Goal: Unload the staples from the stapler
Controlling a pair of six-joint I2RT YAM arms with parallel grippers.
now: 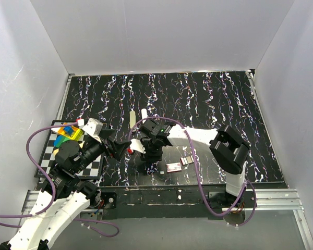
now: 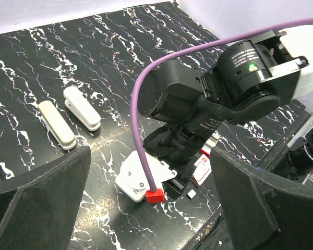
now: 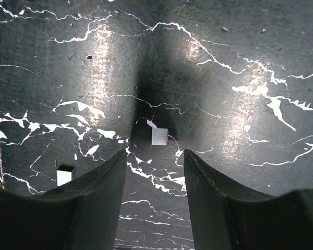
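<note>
A small silvery-grey piece of staples (image 3: 159, 136) lies on the black marbled mat, just beyond the tips of my right gripper (image 3: 155, 172). That gripper is open, empty and points down close to the mat. A different small piece shows in the left wrist view (image 2: 191, 194), beside a black part holding a silvery strip (image 2: 190, 179) under the right gripper (image 2: 183, 165); I cannot tell whether it is the stapler. Another silvery strip (image 1: 187, 161) lies right of the right gripper (image 1: 148, 164). My left gripper (image 1: 126, 148) is wide open and empty, hovering left of the right one.
A beige stapler (image 2: 56, 124) and a white stapler (image 2: 82, 108) lie side by side further back. A pink-and-white box (image 1: 173, 167) lies near the front edge. A checkered board (image 1: 52, 153) with coloured blocks (image 1: 68, 134) is at the left. A purple cable (image 2: 138, 120) crosses the left wrist view.
</note>
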